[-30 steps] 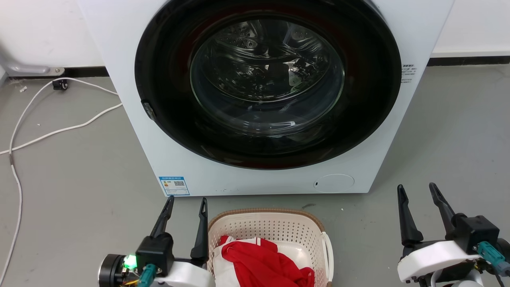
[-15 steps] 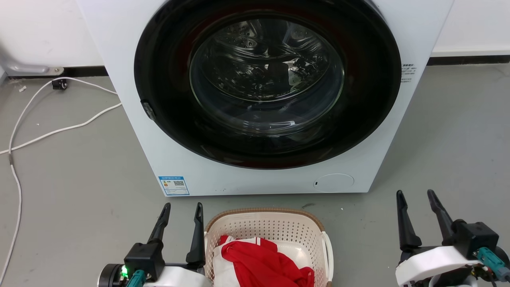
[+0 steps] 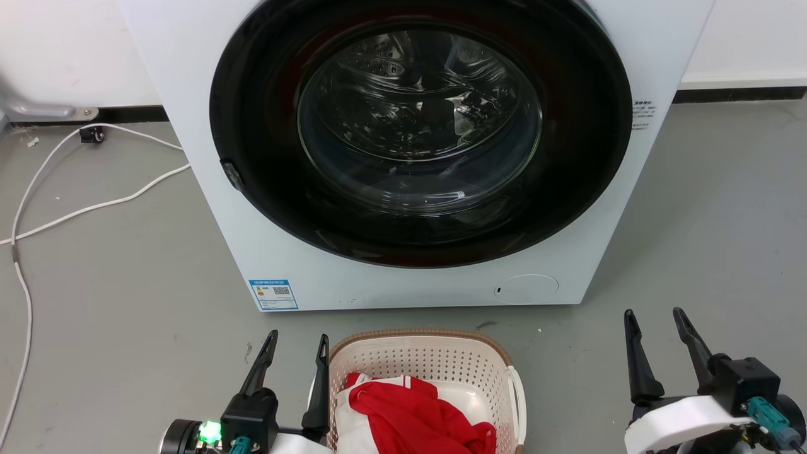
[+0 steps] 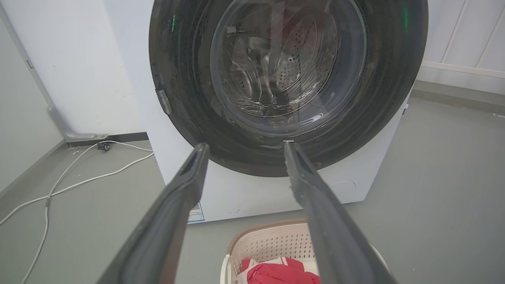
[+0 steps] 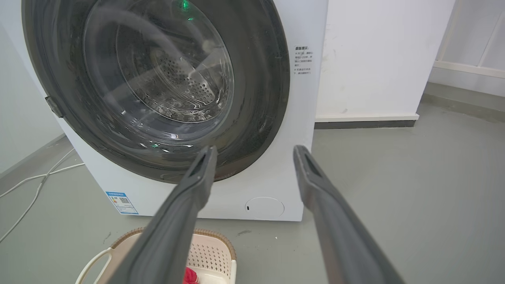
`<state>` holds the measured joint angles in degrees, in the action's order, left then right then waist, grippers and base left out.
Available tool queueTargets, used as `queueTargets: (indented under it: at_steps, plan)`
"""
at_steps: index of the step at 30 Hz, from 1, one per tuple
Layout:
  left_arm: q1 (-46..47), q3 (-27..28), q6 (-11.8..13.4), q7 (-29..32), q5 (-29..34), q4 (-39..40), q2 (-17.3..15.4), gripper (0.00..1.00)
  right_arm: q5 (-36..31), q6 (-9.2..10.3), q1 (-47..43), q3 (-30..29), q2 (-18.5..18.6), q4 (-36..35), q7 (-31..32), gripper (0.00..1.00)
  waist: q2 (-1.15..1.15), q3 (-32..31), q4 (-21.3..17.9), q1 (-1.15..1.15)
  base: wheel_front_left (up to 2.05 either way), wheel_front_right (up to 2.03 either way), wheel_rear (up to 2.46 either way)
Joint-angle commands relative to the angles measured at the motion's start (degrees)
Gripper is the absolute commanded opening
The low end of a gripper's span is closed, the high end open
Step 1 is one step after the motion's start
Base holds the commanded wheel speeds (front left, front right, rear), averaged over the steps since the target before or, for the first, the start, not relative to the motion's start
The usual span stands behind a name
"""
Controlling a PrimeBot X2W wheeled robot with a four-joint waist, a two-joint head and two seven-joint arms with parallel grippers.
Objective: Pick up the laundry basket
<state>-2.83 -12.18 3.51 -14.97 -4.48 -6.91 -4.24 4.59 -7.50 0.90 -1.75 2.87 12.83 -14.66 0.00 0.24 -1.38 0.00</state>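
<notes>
The laundry basket [image 3: 435,362] is cream with perforated walls, a brown woven-look rim and white side handles. It stands on the floor at the bottom middle of the head view, holding a red and white garment [image 3: 410,416]. My left gripper [image 3: 297,343] is open just left of the basket's left wall, fingers pointing up the view. My right gripper [image 3: 656,318] is open well to the right of the basket, apart from it. The basket [image 4: 272,246] sits low between the left fingers in the left wrist view. In the right wrist view the basket [image 5: 215,252] lies at the lower left.
A white washing machine [image 3: 271,252] with a round dark glass door [image 3: 419,126] stands right behind the basket. White cables [image 3: 94,205] trail over the grey floor on the left. Grey floor [image 3: 712,239] lies open to the right of the machine.
My left gripper has shifted slightly between frames, ending a little lower and nearer the basket's left wall. My right gripper has dropped slightly. The basket has stayed put.
</notes>
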Motion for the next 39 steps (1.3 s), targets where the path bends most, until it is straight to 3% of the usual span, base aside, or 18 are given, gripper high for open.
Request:
queueTargets:
  at_steps: [1, 27, 34, 39]
  plan:
    - [-0.37, 0.35, -0.36, -0.29, 0.36, -0.18, 0.22, 1.00, 0.90, 0.02, 0.38, -0.23, 0.02, 0.44, -0.26, 1.00, 0.00, -0.03, 0.04, 0.00, 0.00, 0.00, 0.00]
    - [-0.52, 3.12, -1.88, -0.26, 0.41, -0.94, 1.31, 1.00, 0.50, 0.02, 0.78, -0.01, 0.01, 1.12, -0.54, 1.00, 0.00, 0.25, -0.15, 0.00, 0.00, 0.00, 0.00]
    - [1.09, 3.41, -2.34, -0.26, -0.18, -1.73, 1.35, 1.00, 0.05, 0.02, 1.58, -0.40, 0.01, 0.69, -0.48, 1.00, 0.00, 3.52, -0.07, 0.00, 0.00, 0.00, 0.00]
    - [4.03, 3.93, -2.45, -0.26, -0.50, -2.77, 1.35, 1.00, -0.82, 0.02, 3.90, -0.98, 0.01, 0.26, 0.08, 1.00, 0.00, 9.43, -0.27, 0.00, 0.00, 0.00, 0.00]
